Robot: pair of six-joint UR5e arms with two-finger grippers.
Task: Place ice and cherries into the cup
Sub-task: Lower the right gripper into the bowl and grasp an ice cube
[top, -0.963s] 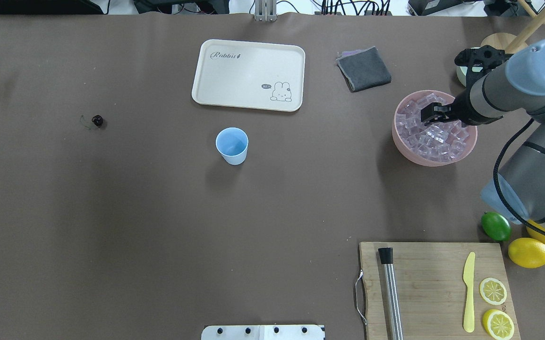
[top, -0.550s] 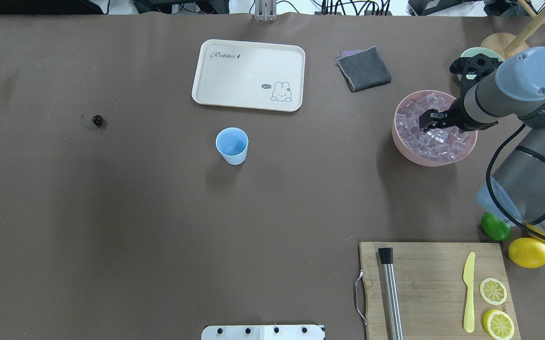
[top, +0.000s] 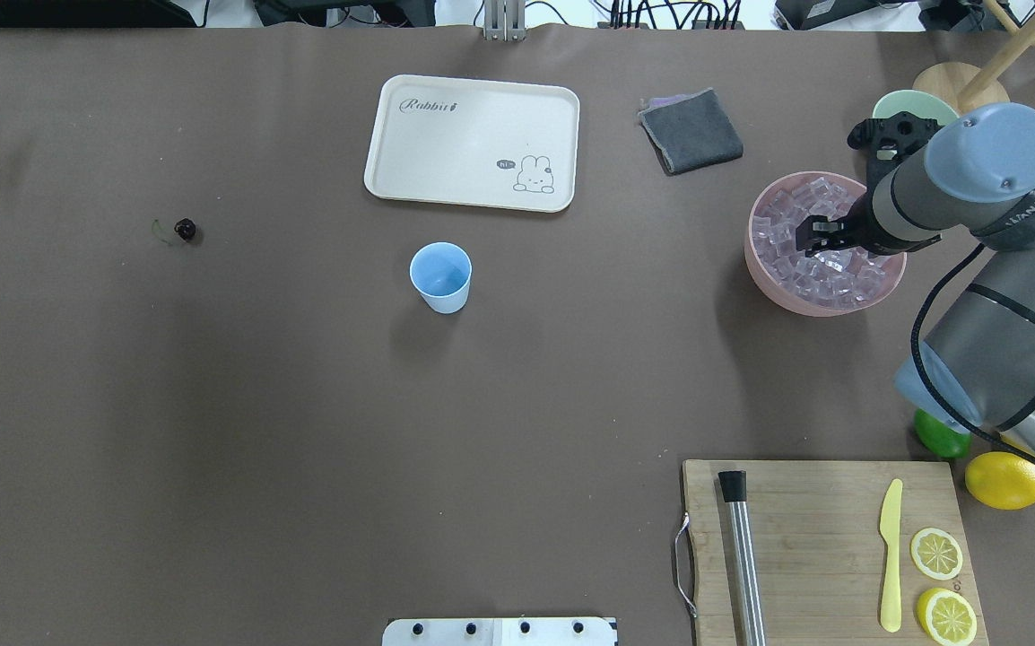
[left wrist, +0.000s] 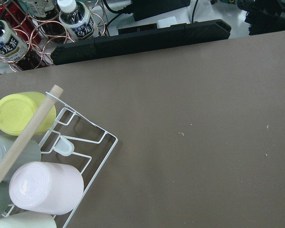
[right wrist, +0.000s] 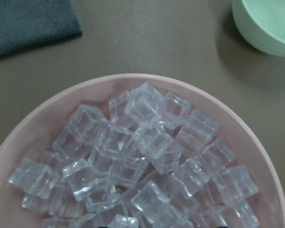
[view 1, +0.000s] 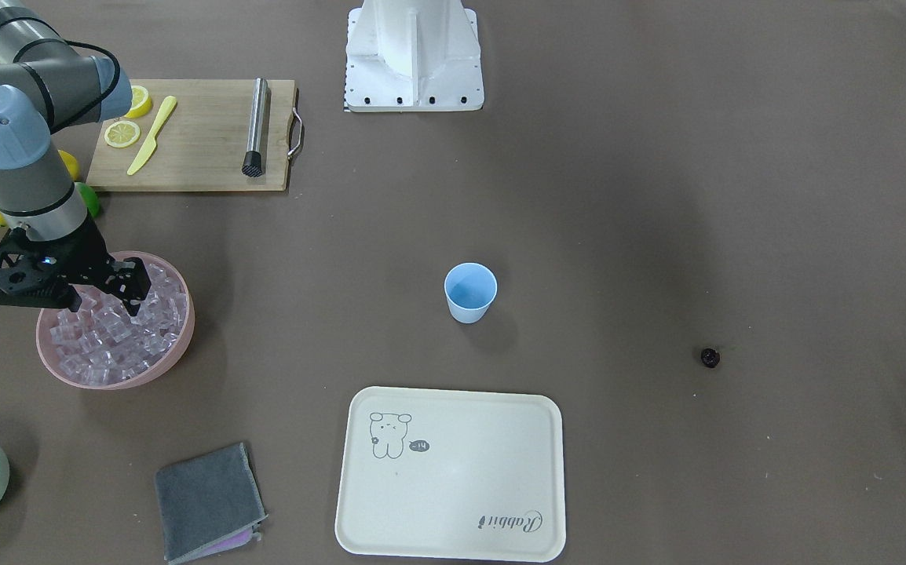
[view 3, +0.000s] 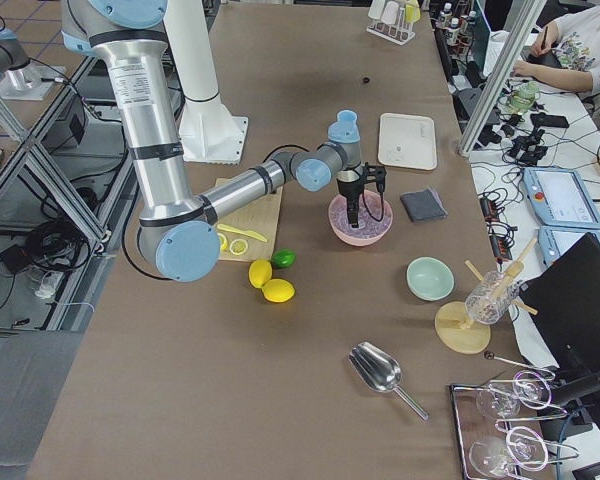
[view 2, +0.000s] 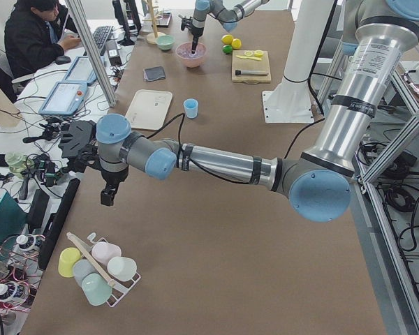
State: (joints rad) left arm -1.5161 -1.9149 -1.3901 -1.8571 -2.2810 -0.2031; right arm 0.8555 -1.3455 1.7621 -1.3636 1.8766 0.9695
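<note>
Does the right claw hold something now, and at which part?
No, nothing yet: the right claw is over the ice in the pink bowl, its jaws still open.

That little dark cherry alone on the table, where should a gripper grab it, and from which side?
Pinch the cherry by its round body, coming straight down from above. It sits low on the table, so a sideways approach may roll it, and its stem looks too thin to hold.

Under the right tool (top: 815, 235), the ice (right wrist: 142, 156) is clear, glossy and smooth, heaped in a matt pink plastic bowl (right wrist: 38, 126). Near the tool lies a soft, matt grey cloth (right wrist: 28, 19) on the matt brown table (right wrist: 156, 42). Well away, the cup (top: 440, 278) is smooth blue plastic.
</note>
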